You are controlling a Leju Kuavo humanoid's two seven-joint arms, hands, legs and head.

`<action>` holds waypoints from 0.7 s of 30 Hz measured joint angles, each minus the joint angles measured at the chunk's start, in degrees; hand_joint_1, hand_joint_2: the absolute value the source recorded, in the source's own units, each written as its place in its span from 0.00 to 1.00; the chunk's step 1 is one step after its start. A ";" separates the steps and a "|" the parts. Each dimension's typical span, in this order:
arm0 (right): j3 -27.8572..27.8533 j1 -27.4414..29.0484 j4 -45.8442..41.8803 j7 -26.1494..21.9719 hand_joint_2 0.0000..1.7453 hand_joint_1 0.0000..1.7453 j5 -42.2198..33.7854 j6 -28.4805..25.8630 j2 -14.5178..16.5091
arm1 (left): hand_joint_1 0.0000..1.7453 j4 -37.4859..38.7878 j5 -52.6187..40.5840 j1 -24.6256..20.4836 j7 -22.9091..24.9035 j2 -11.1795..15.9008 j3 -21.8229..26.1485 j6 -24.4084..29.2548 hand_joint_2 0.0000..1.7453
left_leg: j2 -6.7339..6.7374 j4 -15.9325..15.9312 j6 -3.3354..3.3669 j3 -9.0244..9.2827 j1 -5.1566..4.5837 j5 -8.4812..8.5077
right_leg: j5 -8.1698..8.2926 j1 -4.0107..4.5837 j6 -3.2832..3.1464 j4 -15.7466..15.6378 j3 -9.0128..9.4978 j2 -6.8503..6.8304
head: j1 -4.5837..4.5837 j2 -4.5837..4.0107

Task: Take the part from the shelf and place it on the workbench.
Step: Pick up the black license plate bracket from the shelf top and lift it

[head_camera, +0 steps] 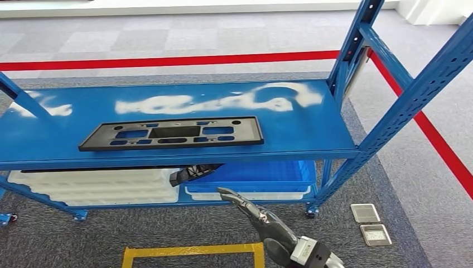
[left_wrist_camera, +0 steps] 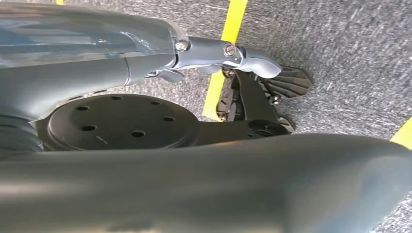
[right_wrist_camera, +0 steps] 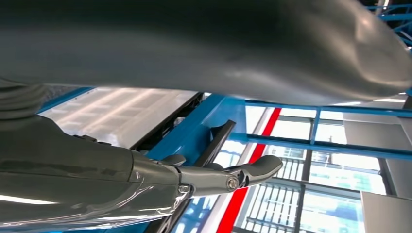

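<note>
While the flat black rectangular plastic panel with cut-out windows (head_camera: 173, 133) lies face up on the top deck of the blue steel shelf rack (head_camera: 312, 125), nothing touches it; it sits toward the front edge, left of the deck's middle, with its long side running along that edge. White glare patches lie across the deck behind the panel.

Below the deck's front lip, a second dark ribbed part (head_camera: 195, 172) pokes out at a tilt from the lower level, between a stack of white plastic trays (head_camera: 95, 187) on the left and a blue plastic bin (head_camera: 262, 174) on the right.

Just in front of that lower level, the right hand (head_camera: 248, 209) reaches up from the bottom of the head view, its fingers stretched out straight and apart, holding nothing; its tips are near the ribbed part but apart from it. In the right wrist view the same right hand (right_wrist_camera: 214, 177) shows a long silver finger extended beside the blue frame and a dark edge.

The left hand (left_wrist_camera: 243, 58) appears in the left wrist view above grey carpet; it is open.

On the carpet, a yellow tape rectangle (head_camera: 192, 251) lies near the robot, a red tape line (head_camera: 167, 60) runs behind the rack, and two metal floor plates (head_camera: 371, 223) sit to the right.
</note>
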 joint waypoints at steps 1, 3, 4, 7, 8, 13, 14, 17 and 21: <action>0.12 -0.10 0.14 0.11 0.00 0.00 -0.07 -0.13 -0.13 | 0.00 0.00 -0.04 0.00 0.09 -0.02 0.19 0.01 0.00 | 0.00 0.04 0.09 -0.01 -0.07 -0.03 | 0.03 -0.07 0.15 -0.01 0.01 0.00 | 0.00 0.00; 0.24 -0.33 0.36 0.53 0.00 0.00 0.06 -0.61 -0.37 | 0.00 0.00 -0.13 0.00 0.21 -0.10 0.42 0.11 0.00 | 0.02 -0.07 0.16 -0.02 -0.15 0.05 | 0.03 -0.13 0.24 -0.04 0.06 0.01 | 0.01 0.00; 0.29 -0.55 0.48 0.98 0.00 0.00 0.50 -1.09 -0.51 | 0.00 0.00 -0.16 -0.01 0.23 -0.16 0.48 0.24 0.00 | 0.03 -0.18 0.10 -0.02 -0.15 0.11 | 0.00 -0.10 0.18 -0.04 0.09 0.02 | 0.01 0.00; 0.48 -1.76 1.49 4.29 0.00 0.00 3.60 -4.06 -1.14 | 0.00 0.00 -0.58 -0.03 0.08 -0.32 0.61 0.64 0.00 | 0.05 -0.36 -0.08 0.05 -0.10 0.22 | -0.01 -0.01 0.04 -0.11 0.27 0.05 | 0.02 0.00; 0.61 -2.42 2.25 6.12 0.00 0.00 5.09 -5.58 -1.34 | 0.00 0.00 -0.85 -0.03 -0.05 -0.34 0.66 0.73 0.00 | 0.05 -0.35 -0.07 0.07 -0.11 0.21 | 0.03 -0.02 0.10 -0.18 0.34 0.05 | 0.02 0.00; 2.18 -8.05 8.50 13.21 0.00 0.00 12.16 -12.89 -1.49 | 0.00 0.00 -1.97 -0.10 -0.59 -0.36 1.40 1.04 0.00 | 0.06 -0.31 -0.03 0.10 -0.12 0.20 | 0.16 -0.02 0.30 -0.34 0.42 0.06 | 0.02 0.01; 2.59 -9.45 9.85 13.77 0.00 0.00 12.89 -13.68 -1.18 | 0.00 0.00 -2.23 -0.13 -0.57 -0.36 1.62 1.05 0.00 | 0.07 -0.30 -0.03 0.12 -0.12 0.20 | 0.16 -0.02 0.31 -0.35 0.42 0.06 | 0.02 0.00; 3.63 -13.00 12.76 15.11 0.00 0.00 15.17 -16.33 0.33 | 0.00 0.00 -2.92 -0.17 -0.25 -0.36 2.05 1.28 0.00 | 0.06 -0.28 -0.02 0.13 -0.08 0.21 | 0.16 -0.02 0.32 -0.35 0.41 0.04 | 0.02 0.00; 4.65 -16.01 14.47 16.03 0.00 0.00 14.71 -16.53 2.15 | 0.00 0.00 -3.56 -0.18 0.25 -0.36 2.46 1.54 0.00 | 0.06 -0.29 -0.03 0.13 0.04 0.21 | 0.14 0.06 0.31 -0.35 0.39 0.05 | 0.02 0.01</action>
